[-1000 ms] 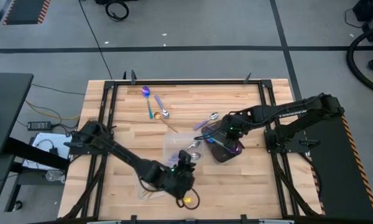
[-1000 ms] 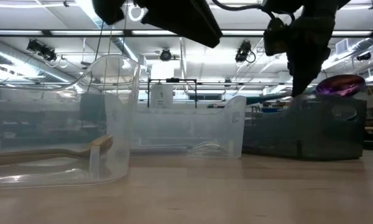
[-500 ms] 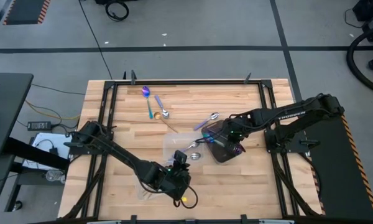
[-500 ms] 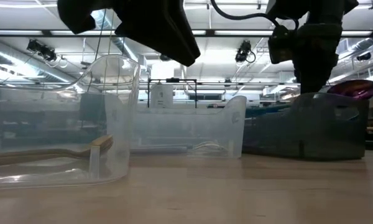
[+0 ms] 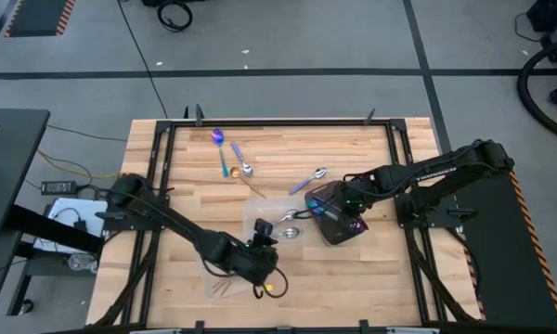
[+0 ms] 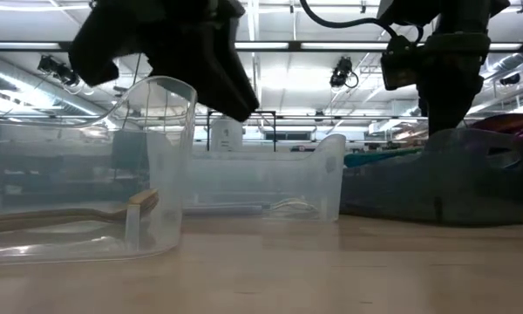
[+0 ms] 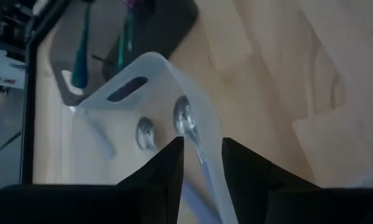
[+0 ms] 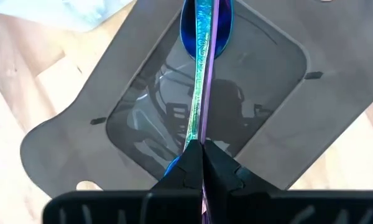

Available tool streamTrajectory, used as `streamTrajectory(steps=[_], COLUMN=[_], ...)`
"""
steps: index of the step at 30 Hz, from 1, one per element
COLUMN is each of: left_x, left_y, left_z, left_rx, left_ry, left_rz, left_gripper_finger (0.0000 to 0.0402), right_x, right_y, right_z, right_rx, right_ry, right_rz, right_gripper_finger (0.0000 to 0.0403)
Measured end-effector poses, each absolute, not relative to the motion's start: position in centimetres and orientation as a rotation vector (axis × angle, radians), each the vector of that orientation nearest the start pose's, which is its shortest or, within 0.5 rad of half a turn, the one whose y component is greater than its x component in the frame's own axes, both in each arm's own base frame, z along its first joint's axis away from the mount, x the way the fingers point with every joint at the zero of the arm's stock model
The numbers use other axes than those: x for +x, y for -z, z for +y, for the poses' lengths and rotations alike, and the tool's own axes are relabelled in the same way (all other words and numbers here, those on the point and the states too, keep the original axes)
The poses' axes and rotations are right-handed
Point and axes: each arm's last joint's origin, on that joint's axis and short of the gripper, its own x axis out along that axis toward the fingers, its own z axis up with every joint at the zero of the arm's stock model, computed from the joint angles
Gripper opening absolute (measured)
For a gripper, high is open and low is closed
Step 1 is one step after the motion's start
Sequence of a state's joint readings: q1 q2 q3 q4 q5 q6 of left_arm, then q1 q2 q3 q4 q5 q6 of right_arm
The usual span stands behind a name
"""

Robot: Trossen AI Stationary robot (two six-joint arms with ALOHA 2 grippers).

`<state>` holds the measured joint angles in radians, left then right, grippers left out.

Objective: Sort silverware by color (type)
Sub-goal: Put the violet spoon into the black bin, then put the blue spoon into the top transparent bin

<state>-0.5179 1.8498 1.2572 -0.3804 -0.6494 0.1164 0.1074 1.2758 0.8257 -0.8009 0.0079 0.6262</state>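
Iridescent purple-blue spoon (image 8: 202, 93), pinched between the pressed-together fingers of the right gripper (image 8: 202, 163), hangs over the dark tray (image 8: 130, 74), judged mid-delivery; the next move calls for letting go inside it. Beside the clear container (image 7: 149, 93) holding silver spoons (image 7: 185, 119), the left gripper (image 7: 202, 163) moves down, fingers spread.

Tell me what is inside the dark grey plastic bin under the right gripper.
Over the dark grey plastic bin hangs an iridescent purple-blue spoon, pinched by the shut right gripper. The gripper covers the handle's end and anything beneath it.
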Motion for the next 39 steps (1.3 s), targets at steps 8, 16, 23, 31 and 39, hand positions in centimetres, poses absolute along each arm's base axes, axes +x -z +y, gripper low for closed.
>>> streamTrajectory(steps=[8,16,23,31,39], left_x=[30.1,28.3,28.4,28.8,28.9], left_y=[-20.7,-21.8,-21.9,-22.1,-22.5], left_z=[-15.8,-14.6,-14.6,-14.1,-13.0], left_rx=[0.506,0.368,0.368,0.292,0.33], left_ry=[-0.089,-0.139,-0.154,-0.199,-0.231], left_rz=[0.668,0.634,0.615,0.592,0.606], left_gripper_finger=[0.0116,0.0116,0.0116,0.0116,0.0116], right_x=[22.2,22.4,22.7,23.2,23.1], right_y=[-21.3,-21.3,-22.3,-23.6,-24.4], right_z=[2.3,2.2,2.0,2.7,2.0], right_rx=[0.459,0.436,0.466,0.274,0.22], right_ry=[0.317,0.321,0.264,0.211,0.2], right_rz=[1.188,1.166,1.157,1.023,0.967], right_gripper_finger=[0.0015,0.0063,0.0083,0.0082,0.0081])
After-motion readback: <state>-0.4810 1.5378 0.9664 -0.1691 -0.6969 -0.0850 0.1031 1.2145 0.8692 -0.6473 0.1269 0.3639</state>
